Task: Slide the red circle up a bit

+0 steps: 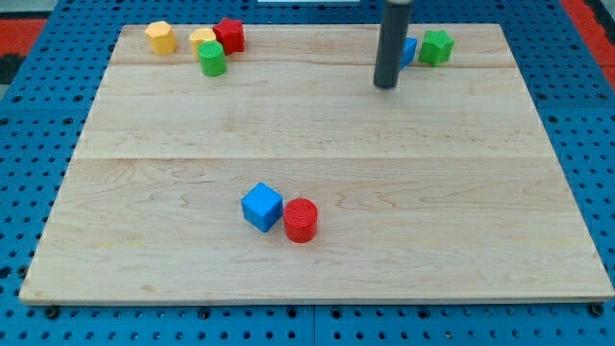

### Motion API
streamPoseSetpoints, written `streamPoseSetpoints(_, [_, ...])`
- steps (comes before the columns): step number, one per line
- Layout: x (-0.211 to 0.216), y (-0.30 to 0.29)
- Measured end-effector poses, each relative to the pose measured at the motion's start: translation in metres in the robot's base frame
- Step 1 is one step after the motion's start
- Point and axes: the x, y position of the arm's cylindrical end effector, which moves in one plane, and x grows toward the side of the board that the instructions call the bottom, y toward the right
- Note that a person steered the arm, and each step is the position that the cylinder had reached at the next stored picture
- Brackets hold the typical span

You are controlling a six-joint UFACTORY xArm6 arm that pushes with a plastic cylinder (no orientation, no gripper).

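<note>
The red circle (301,220) is a short red cylinder lying low on the wooden board (317,135), a little left of centre. A blue cube (261,207) touches its left side. My tip (385,85) is at the end of the dark rod near the view's top, right of centre. It is far above and to the right of the red circle and touches neither block.
At the top left sit a yellow block (161,37), a second yellow block (201,39), a green cylinder (211,60) and a red star-like block (230,35). At the top right a blue block (408,51) is partly hidden behind the rod, beside a green block (436,46).
</note>
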Motion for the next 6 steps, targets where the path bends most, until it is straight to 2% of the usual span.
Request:
streamPoseSetpoints(1, [0.114,0.0])
streamPoseSetpoints(2, [0.191,-0.059])
streamPoseSetpoints(3, [0.194,-0.115])
streamPoseSetpoints(6, [0.065,-0.124])
